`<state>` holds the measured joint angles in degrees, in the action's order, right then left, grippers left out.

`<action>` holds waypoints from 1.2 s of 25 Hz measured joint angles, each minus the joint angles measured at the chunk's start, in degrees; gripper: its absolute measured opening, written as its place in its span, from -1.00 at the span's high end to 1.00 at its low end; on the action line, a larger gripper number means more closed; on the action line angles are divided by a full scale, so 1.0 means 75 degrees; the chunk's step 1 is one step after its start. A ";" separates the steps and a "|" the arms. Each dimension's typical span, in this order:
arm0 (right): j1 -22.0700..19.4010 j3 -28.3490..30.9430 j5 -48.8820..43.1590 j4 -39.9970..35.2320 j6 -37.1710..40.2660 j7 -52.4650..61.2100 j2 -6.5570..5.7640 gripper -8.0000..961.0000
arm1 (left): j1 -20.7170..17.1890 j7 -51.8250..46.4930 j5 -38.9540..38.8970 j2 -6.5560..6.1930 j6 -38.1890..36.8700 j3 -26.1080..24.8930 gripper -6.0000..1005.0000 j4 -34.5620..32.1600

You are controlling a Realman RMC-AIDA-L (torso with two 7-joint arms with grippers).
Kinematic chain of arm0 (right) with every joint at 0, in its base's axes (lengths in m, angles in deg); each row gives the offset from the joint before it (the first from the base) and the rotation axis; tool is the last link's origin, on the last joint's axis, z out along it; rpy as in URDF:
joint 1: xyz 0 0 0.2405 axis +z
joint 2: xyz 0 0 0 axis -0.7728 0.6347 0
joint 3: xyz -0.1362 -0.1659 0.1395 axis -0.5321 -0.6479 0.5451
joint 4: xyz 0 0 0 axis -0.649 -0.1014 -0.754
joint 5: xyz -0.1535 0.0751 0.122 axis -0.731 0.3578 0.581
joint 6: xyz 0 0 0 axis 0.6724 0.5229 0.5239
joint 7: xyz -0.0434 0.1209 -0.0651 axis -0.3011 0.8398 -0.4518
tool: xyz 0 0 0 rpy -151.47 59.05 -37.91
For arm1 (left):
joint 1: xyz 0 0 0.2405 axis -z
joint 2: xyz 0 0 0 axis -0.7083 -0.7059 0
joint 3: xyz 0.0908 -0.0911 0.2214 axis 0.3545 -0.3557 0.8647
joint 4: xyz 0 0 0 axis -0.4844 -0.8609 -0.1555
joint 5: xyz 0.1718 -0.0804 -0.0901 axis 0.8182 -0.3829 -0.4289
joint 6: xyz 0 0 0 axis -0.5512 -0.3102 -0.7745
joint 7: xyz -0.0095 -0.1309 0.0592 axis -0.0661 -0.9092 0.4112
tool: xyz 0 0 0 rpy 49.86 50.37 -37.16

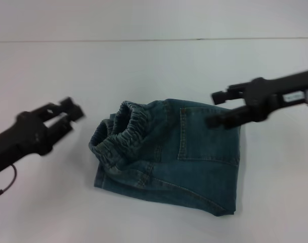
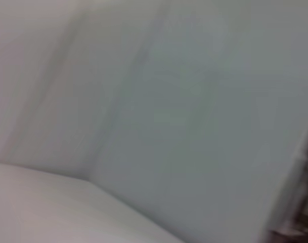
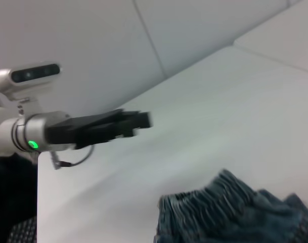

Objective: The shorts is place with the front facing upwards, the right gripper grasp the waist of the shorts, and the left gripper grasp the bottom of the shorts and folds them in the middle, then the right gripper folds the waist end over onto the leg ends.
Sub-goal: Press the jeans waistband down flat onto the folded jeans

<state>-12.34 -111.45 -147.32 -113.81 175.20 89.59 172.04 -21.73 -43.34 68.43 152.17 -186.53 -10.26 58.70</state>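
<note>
Over at three o'clock in the head view, the right tool hangs above the far right corner of the shorts, its two thin fingers spread apart with nothing between them, tips pointing toward nine o'clock. Across at nine o'clock sits the left tool, fingers parted a little and empty too, off the cloth entirely with bare surface between it and the denim; the right wrist view shows it hovering clear above the surface as well.

Now the shorts: a compact folded bundle at centre, lying flat on the surface. The puckered waist is bunched at the bundle's ten o'clock edge, on the side toward the left tool, and the right wrist view catches those gathers up close. A square pocket faces up, just below the right tool. The leg hems I cannot pick out with any confidence.

Here's the relation that matters: the waist lies toward nine o'clock from the right tool, well across the bundle, and the left arm is actually the nearer one to it. My read is that the folding looks largely done, with both tools free of the cloth.
</note>
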 joint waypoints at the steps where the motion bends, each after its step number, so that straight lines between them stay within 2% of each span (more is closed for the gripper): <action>1: -0.0170 0.0034 0.0108 0.0039 0.0010 -0.0112 -0.0040 -0.97 | 0.0048 -0.0305 -0.0001 -0.0006 -0.0353 0.0341 0.54 -0.0222; 4: -0.0588 0.0199 0.0278 0.0103 0.0044 -0.0402 -0.0115 -0.97 | 0.0315 -0.0886 -0.0006 -0.0017 -0.0873 0.1114 0.33 -0.0477; 6: -0.0771 0.0322 0.0286 0.0109 0.0121 -0.0550 -0.0157 -0.97 | 0.0652 -0.1173 -0.0007 0.0020 -0.0633 0.1758 0.18 -0.0421; 7: -0.0844 0.0403 0.0286 0.0112 0.0179 -0.0612 -0.0179 -0.97 | 0.0652 -0.1173 -0.0007 0.0020 -0.0633 0.1758 0.09 -0.0421; 12: -0.1078 0.0753 0.0276 0.0115 0.0341 -0.0693 -0.0277 -0.97 | 0.1210 -0.1381 -0.0010 0.0107 0.0533 0.2679 -0.35 -0.0055; 15: -0.1145 0.0843 0.0273 0.0115 0.0402 -0.0722 -0.0289 -0.97 | 0.1368 -0.1431 -0.0011 0.0186 0.1311 0.3093 -0.63 0.0077; 23: -0.1201 0.0955 0.0273 0.0114 0.0415 -0.0747 -0.0287 -0.97 | 0.1451 -0.1525 -0.0065 0.0230 0.2793 0.3458 -0.81 0.0105; 30: -0.1156 0.0962 0.0273 0.0115 0.0416 -0.0763 -0.0262 -0.97 | 0.1387 -0.1491 -0.0073 0.0187 0.3885 0.3408 -0.80 0.0047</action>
<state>-21.01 -104.24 -145.27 -112.95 178.32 83.86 170.07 -11.33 -54.53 67.88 153.58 -157.39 15.30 59.06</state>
